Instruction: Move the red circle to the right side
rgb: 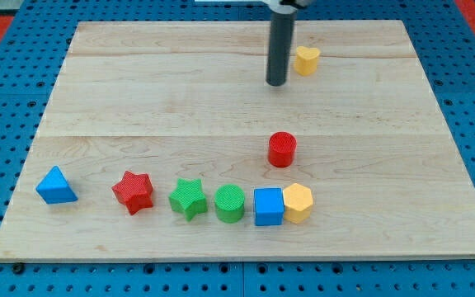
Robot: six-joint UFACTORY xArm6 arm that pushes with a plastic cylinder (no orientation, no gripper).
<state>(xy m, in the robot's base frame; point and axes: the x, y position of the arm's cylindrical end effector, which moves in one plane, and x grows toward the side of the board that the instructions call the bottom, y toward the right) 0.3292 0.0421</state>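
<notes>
The red circle point(282, 149) stands a little right of the board's middle. My tip point(276, 83) is at the end of the dark rod, well above the red circle in the view and apart from it. A yellow heart block point(306, 60) lies just to the right of the rod near the view's top.
Along the view's bottom lies a row: blue triangle point(56, 186), red star point(133, 192), green star point(188, 198), green circle point(230, 203), blue square point(268, 206), yellow hexagon point(298, 202). The wooden board point(386, 165) rests on a blue pegboard.
</notes>
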